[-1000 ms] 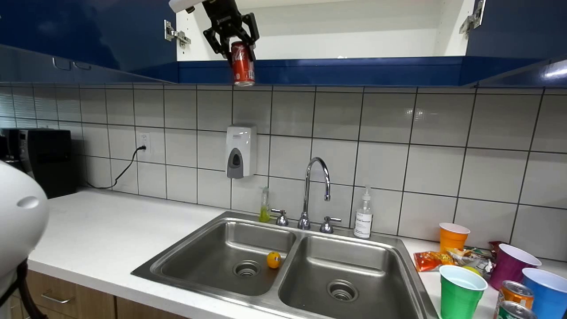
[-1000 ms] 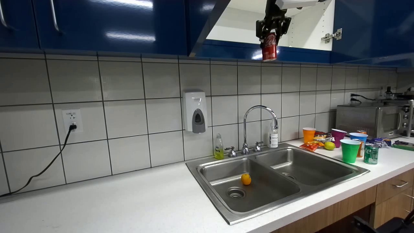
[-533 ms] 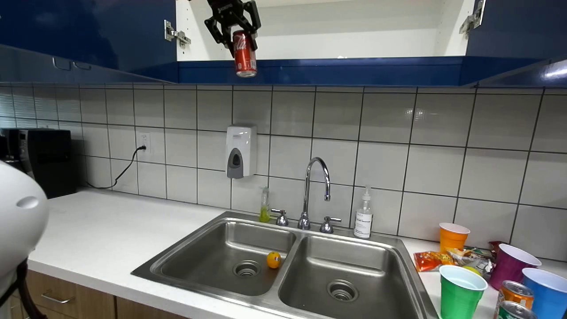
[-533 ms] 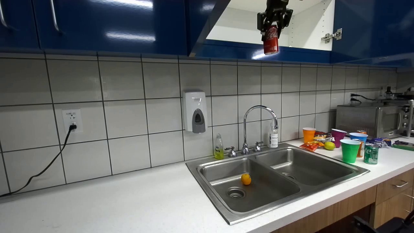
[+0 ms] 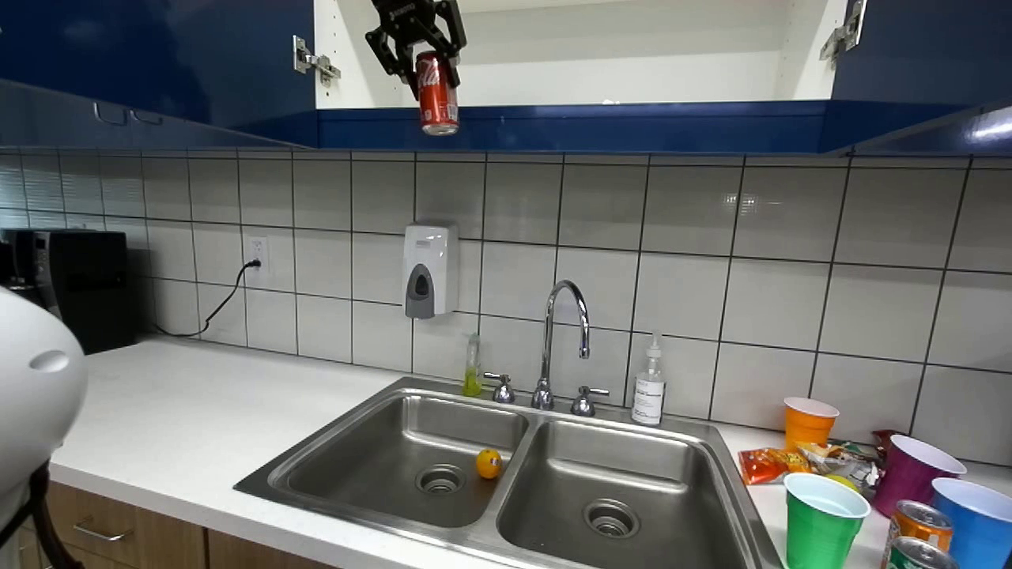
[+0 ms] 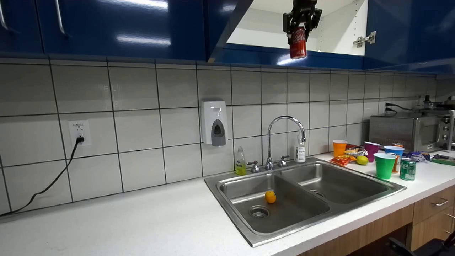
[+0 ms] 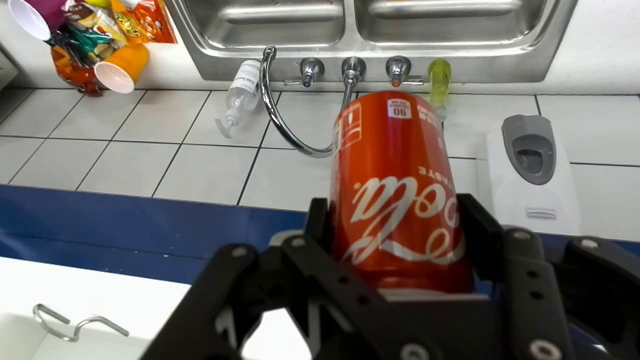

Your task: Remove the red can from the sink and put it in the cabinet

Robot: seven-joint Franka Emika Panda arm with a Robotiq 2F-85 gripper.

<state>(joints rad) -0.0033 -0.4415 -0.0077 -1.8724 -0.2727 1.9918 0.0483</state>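
My gripper (image 7: 392, 202) is shut on the red can (image 7: 395, 150), one finger on each side of its upper part. In both exterior views the red can (image 5: 438, 103) hangs slightly tilted, with its pale bottom rim downward. It is held in the air before the open cabinet (image 5: 632, 59), and its lower end overlaps the blue bottom edge in the picture. White walls show inside the cabinet (image 6: 337, 32). Far below lies the steel double sink (image 5: 515, 474). The can's top is hidden by the gripper (image 6: 298, 37).
A cabinet door hinge (image 5: 316, 62) sits close left of the gripper. Below are the curved faucet (image 5: 581, 308), a wall soap dispenser (image 5: 431, 270) and, in a basin, a small orange ball-like object (image 5: 489, 464). Cups such as the green cup (image 5: 826, 514), cans and wrappers crowd the counter's right end.
Over the past second my gripper has risen with the red can and shifted very slightly right. During the last half second it has barely moved. The grip is unchanged.
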